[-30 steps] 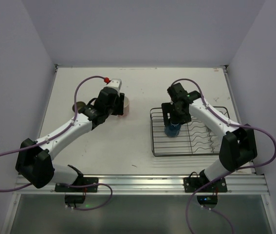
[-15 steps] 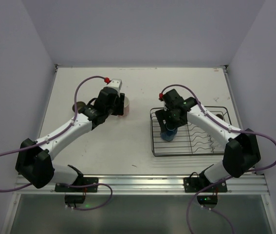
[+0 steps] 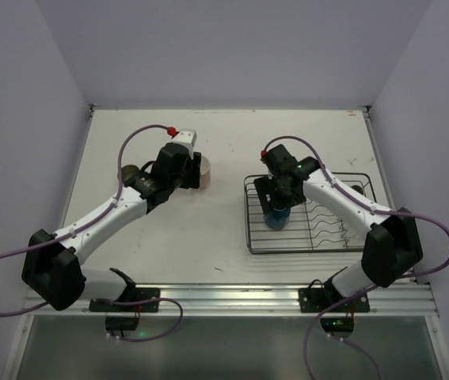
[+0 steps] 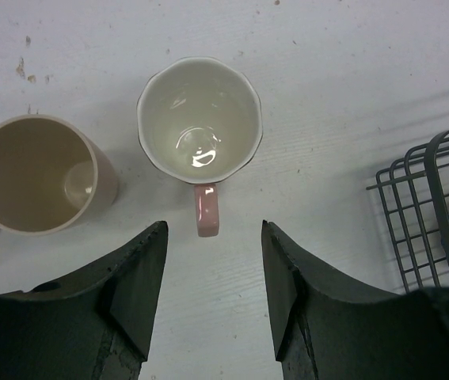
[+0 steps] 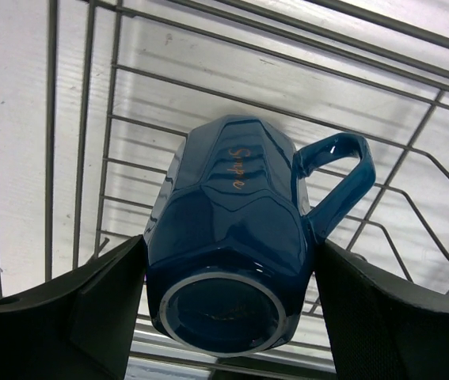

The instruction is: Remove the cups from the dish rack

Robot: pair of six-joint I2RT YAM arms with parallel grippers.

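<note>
One blue cup is seen in the dish rack. Over the last second the right gripper shifted it a little across the rack, fingers clamped on its sides, so release likely follows. Left gripper fingers are held apart above the pink cup on the counter.

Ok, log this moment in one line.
right gripper: shut on blue mug in dish rack | left gripper: open, aimed at pink mug on table, beige mug beside

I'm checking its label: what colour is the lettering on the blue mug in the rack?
Gold, on the blue mug; the right wrist view shows it best.
</note>
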